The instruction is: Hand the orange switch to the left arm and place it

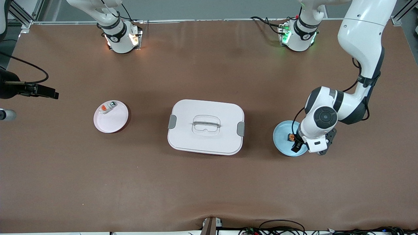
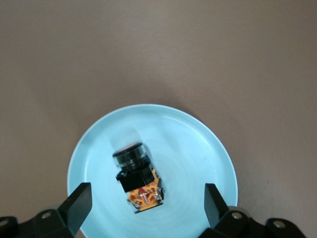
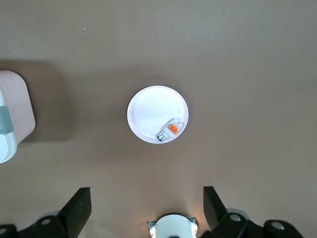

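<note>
The box (image 1: 206, 127) sits mid-worktop (image 1: 209, 182), blocking the straight line between the blue plate (image 1: 281, 138) (3 o'clock) and pink plate (image 1: 112, 119) (9 o'clock); bare worktop at 6 and 12.

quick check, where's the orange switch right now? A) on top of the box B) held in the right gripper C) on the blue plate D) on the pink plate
C: the orange switch lies on the blue plate, between the open fingers of the left gripper.

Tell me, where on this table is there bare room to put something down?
Bare brown table runs along the camera's edge, and between the white box and each plate. The blue plate is crowded: the orange switch lies there, the left gripper over it.
</note>
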Robot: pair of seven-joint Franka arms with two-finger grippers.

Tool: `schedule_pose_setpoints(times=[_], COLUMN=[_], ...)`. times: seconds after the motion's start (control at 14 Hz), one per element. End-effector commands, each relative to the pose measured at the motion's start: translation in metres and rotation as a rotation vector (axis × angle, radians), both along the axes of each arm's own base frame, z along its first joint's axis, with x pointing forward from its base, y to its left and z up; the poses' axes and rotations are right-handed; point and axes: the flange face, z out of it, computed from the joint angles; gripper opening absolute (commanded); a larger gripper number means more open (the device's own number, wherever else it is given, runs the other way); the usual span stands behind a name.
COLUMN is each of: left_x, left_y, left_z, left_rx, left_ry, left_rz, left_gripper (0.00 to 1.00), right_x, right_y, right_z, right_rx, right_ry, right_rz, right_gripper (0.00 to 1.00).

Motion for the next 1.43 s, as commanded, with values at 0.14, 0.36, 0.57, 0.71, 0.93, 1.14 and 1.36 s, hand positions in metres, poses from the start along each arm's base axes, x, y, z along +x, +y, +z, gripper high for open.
schedule_pose_setpoints(times=[0.14, 0.36, 0.57, 0.71, 0.93, 1.14, 1.36], left_x=[-0.001, 0.003, 0.008, 0.011, 0.015, 0.021, 0.021], left_y=[0.011, 0.024, 0.045, 0.068, 0.089, 0.114, 0.115], left_z=[0.017, 0.018, 0.031, 0.038, 0.061, 0.087, 0.103], left_rx=[-0.045, -0.054, -0.077, -0.111, -0.098, -0.069, -0.053], left_ry=[0.065, 0.088, 0.068, 0.051, 0.023, -0.015, -0.016], left_rz=[-0.549, -0.785, -0.892, -0.941, -0.96, -0.929, -0.935], left_gripper=[1.0, 1.0, 1.0, 1.0, 1.0, 1.0, 1.0], right_x=[-0.023, -0.022, -0.023, -0.024, -0.023, -0.021, -0.024], right_y=[0.0, 0.0, 0.0, 0.001, -0.001, -0.003, -0.001], right_z=[0.013, 0.017, 0.023, 0.026, 0.031, 0.032, 0.031], right_rx=[0.005, 0.005, 0.005, 0.005, 0.004, 0.004, 0.004], right_ry=[-0.07, -0.093, -0.119, -0.133, -0.159, -0.172, -0.184], right_rz=[-0.003, -0.003, -0.004, -0.002, -0.006, -0.009, -0.007], right_gripper=[1.0, 1.0, 1.0, 1.0, 1.0, 1.0, 1.0])
